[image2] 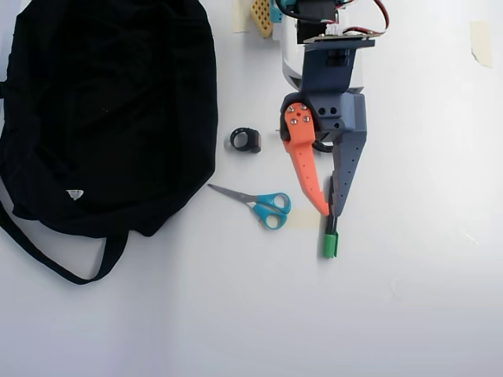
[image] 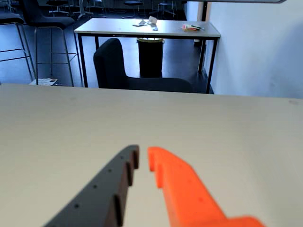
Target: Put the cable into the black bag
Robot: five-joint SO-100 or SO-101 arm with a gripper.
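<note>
Hovering with my gripper (image2: 330,212) nearly closed and empty; I should find the cable, hidden beneath my arm

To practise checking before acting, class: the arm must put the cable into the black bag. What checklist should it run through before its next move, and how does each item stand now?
1. Gripper empty: ok, nothing sits between its fingers in the wrist view.
2. Jaws open enough to grasp: not ok, only a slim gap.
3. Cable in sight: cannot tell, neither view shows it clearly.
4. Black bag opening reachable: ok, it faces up in the overhead view.
5. Way to the bag free: not ok, the scissors and the small black watch lie between gripper and bag.
</note>
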